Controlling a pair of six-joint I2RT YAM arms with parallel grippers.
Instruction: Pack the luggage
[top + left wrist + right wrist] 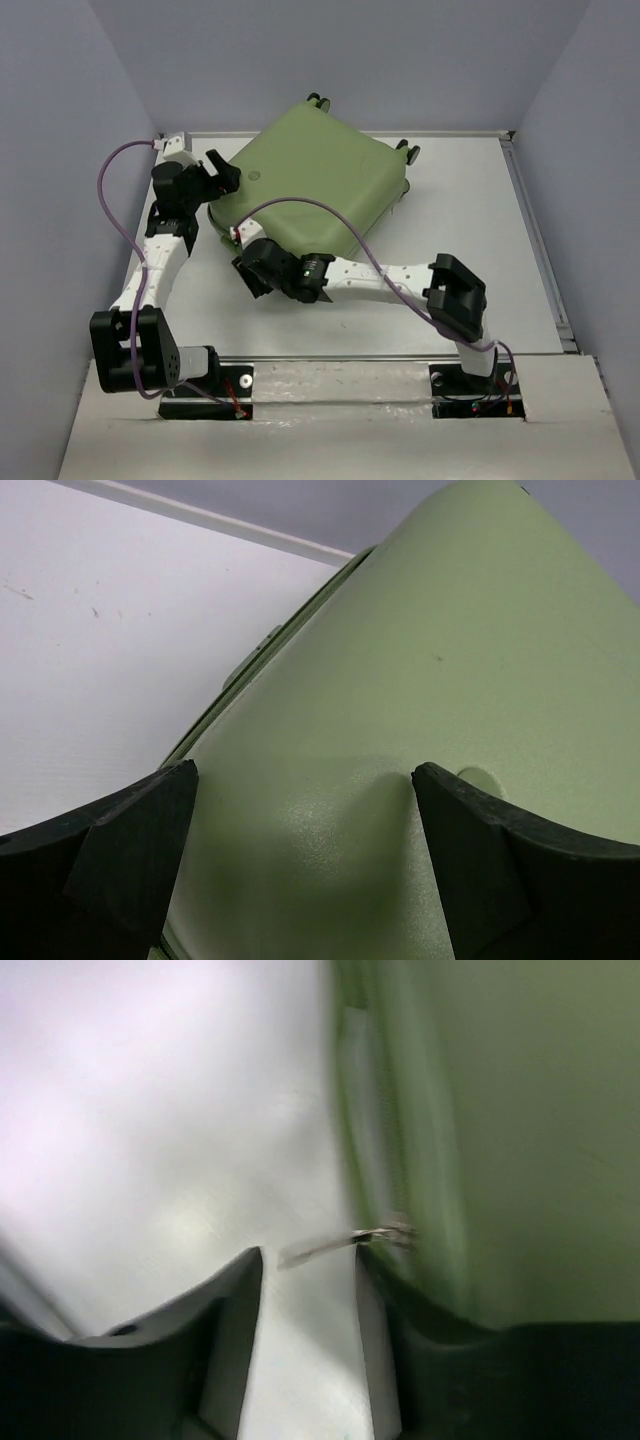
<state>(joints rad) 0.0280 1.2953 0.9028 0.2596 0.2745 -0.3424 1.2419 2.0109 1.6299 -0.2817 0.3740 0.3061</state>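
Top view: luggage closed, flat on bench, skewed, wheels toward far wall. Left jaws at its left corner, right jaws at near edge.
Left wrist: jaws spread wide astride green shell, gripping nothing.
Right wrist (blurred): jaws narrowly parted, empty; small tab at seam just ahead.
Probably zip step: seat squarely on tab, brace shell against sliding.

One luggage, one table, two hands: left hand, right hand.
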